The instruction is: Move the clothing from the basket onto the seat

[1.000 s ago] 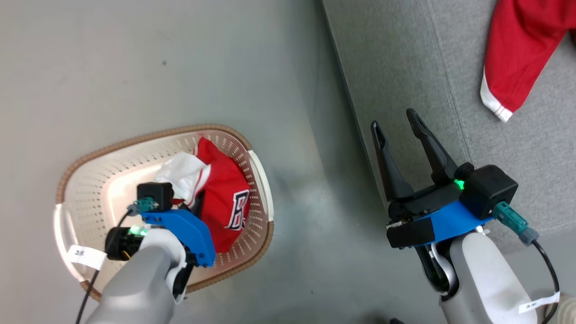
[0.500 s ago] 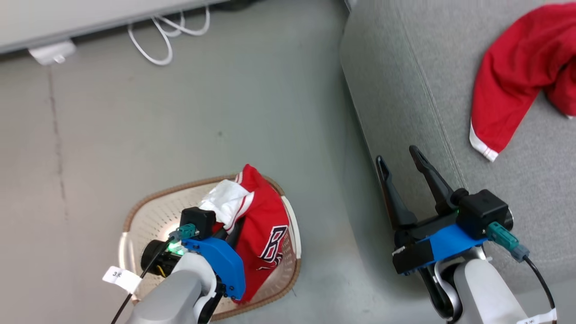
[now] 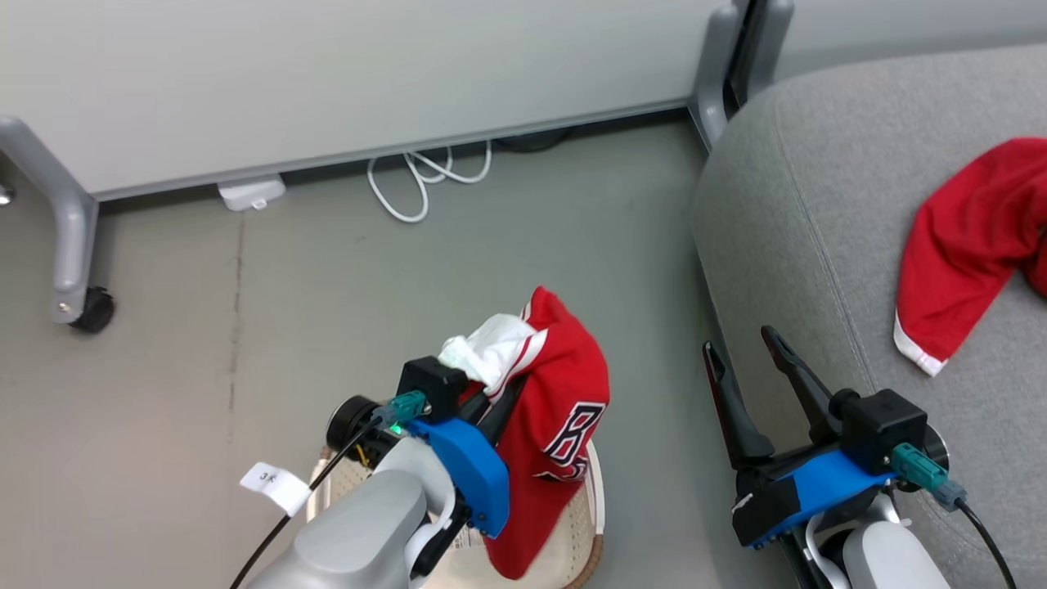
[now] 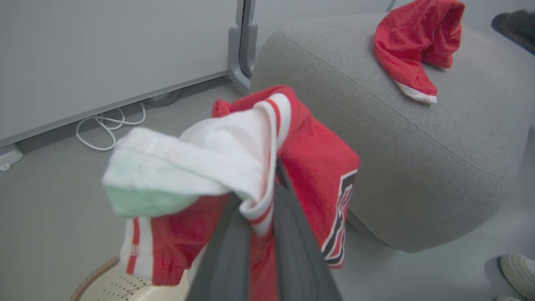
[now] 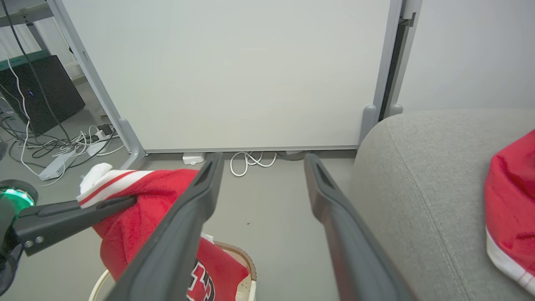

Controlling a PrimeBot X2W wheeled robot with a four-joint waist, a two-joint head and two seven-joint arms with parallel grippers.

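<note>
Here, left fingers [image 4: 225,259] clenched on lettered red garment [image 4: 317,167] over basket [image 4: 108,286], right fingers [image 3: 797,372] spread wide, holding nothing.

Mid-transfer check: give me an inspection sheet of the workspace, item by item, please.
Surface: grey floor; large grey fabric seat cushion at right.
Job's things: red garment with white panel and dark lettering hangs above the cream perforated laundry basket; red garment with white cuff lies on the cushion.
Clutter: pale shoe on the floor beside the cushion.
Claws: left claw shut on the lettered garment; right claw open, empty, by the cushion's edge.
Cables: white cable loops and white plug block at the panel's foot.
Surroundings: pale partition panel on grey wheeled legs.
</note>
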